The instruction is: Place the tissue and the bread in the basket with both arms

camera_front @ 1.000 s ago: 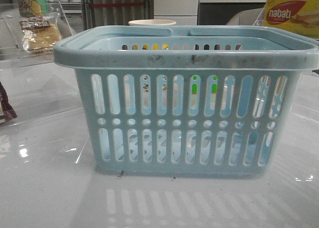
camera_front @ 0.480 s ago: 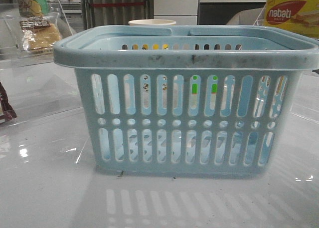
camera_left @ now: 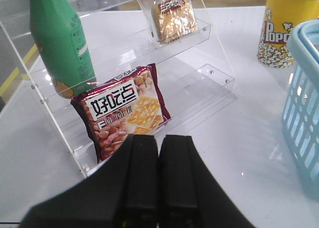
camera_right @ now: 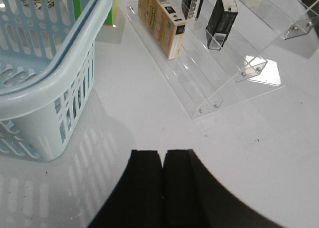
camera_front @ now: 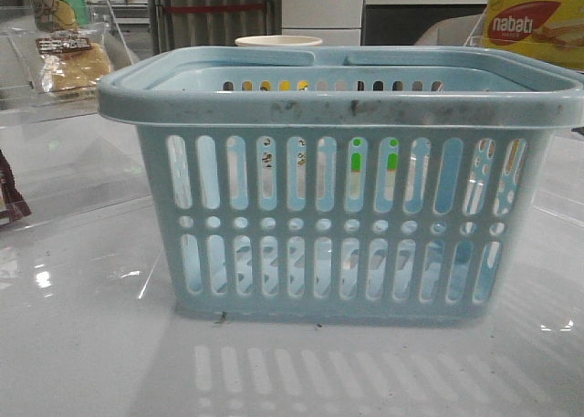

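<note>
The bread (camera_left: 172, 19) sits on the upper step of a clear rack (camera_left: 209, 71) toward the far left corner of the bench (camera_front: 82, 344). It looks light and soft inside slick plastic, so I judge it would crush under a hard squeeze; I would take it across the middle of the packet, gently. The tissue (camera_right: 221, 20) I take to be the small dark packet standing on the other clear rack (camera_right: 234, 76) toward the far right edge. It should be light and a little springy, best pinched across its narrow sides. Both are well apart from the basket (camera_front: 338, 111), which stands mid-bench and blocks much of the front view; what lies inside it I cannot tell. My left end effector (camera_left: 158, 178) has its fingers pressed together with nothing between them, hovering near a red snack bag (camera_left: 122, 111). My right end effector (camera_right: 162, 188) is likewise closed and empty, beside the basket.
</note>
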